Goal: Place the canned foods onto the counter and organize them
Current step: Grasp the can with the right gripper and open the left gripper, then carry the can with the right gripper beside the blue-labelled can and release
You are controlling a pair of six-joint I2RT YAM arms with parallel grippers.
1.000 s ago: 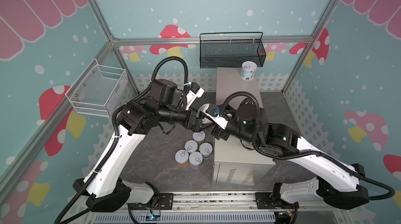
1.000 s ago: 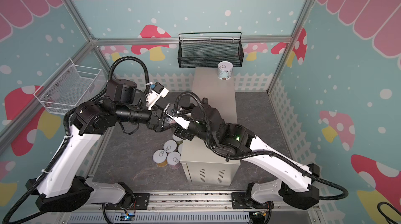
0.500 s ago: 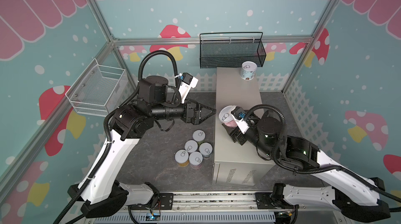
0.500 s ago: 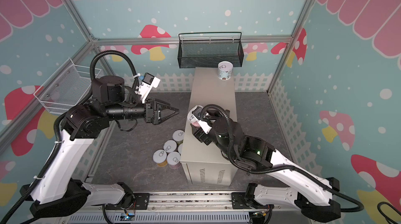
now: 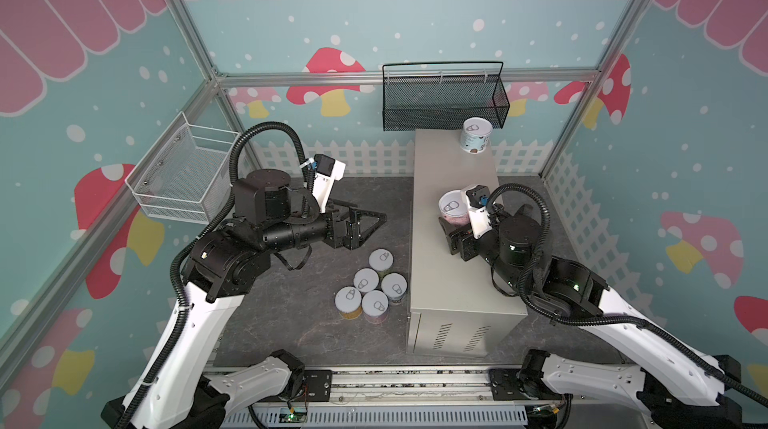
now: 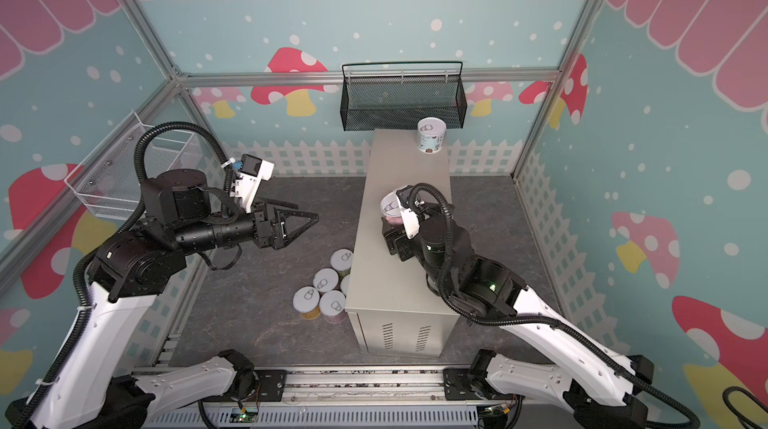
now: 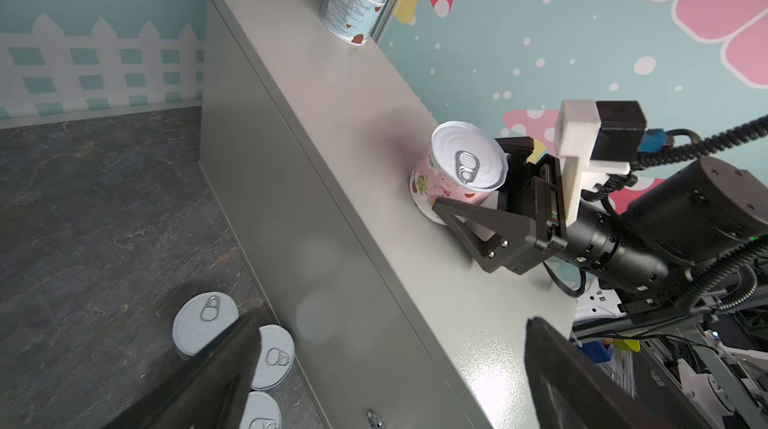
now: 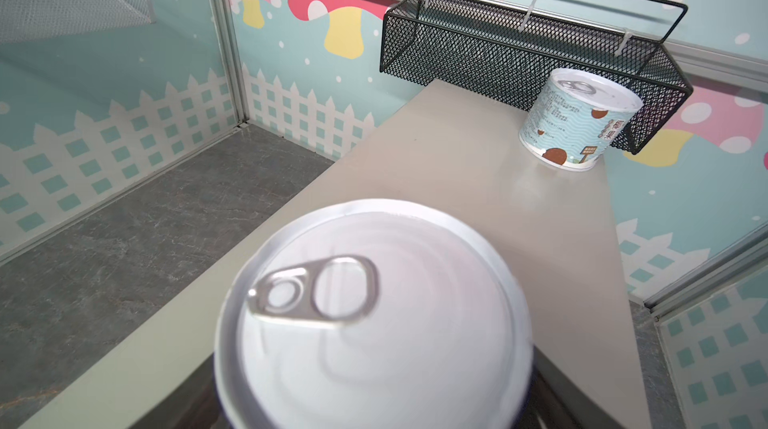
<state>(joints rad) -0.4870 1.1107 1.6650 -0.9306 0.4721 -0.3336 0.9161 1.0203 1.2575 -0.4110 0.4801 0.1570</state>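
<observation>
The right fingers [image 7: 457,207] carried the pink can [image 7: 465,169] onto the counter [image 7: 353,136].

Pink can [image 8: 374,314] blurred, cropped; one floor can [image 6: 344,284] half behind counter [image 6: 399,181].

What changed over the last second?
The right gripper carried the pink can from where the grippers met onto the counter; release unclear. The left gripper pulled back left, open. White-blue can and five floor cans unmoved.
</observation>
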